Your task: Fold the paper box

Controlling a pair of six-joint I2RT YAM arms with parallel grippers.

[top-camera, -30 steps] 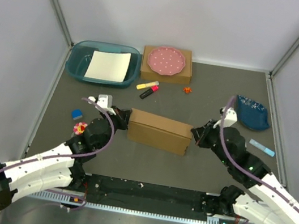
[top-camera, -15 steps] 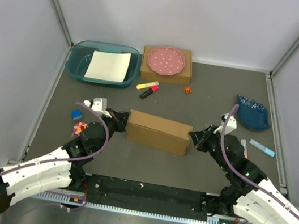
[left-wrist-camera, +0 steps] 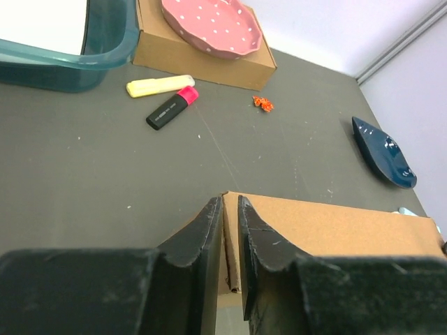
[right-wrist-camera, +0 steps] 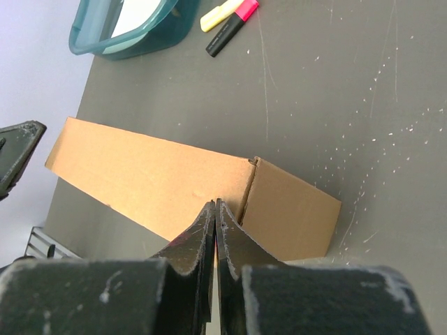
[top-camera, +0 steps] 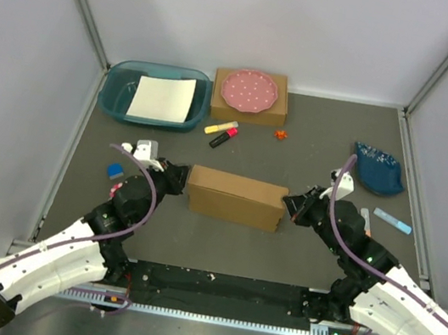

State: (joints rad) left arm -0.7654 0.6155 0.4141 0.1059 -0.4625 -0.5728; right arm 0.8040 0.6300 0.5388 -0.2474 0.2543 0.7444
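Observation:
The paper box (top-camera: 234, 197) lies mid-table as a long, closed brown cardboard block. My left gripper (top-camera: 181, 179) is at its left end. In the left wrist view the jaws (left-wrist-camera: 230, 202) are nearly closed, opening at a thin cardboard edge of the box (left-wrist-camera: 335, 227). My right gripper (top-camera: 289, 204) is at the box's right end. In the right wrist view its fingers (right-wrist-camera: 215, 204) are pressed fully together with nothing between them, tips by the box's top face (right-wrist-camera: 154, 174) near the seam of the end panel.
A teal tub (top-camera: 112, 89) holding white paper (top-camera: 163, 97) stands back left. A smaller brown box (top-camera: 249, 107) carries a pink dotted plate (top-camera: 250, 89). Yellow (top-camera: 221, 126) and pink (top-camera: 224, 137) markers lie behind the box. A dark blue dish (top-camera: 378, 169) sits far right.
The box has slid slightly to the left. My left gripper drew left with it. My right arm lowered and followed the box's right end.

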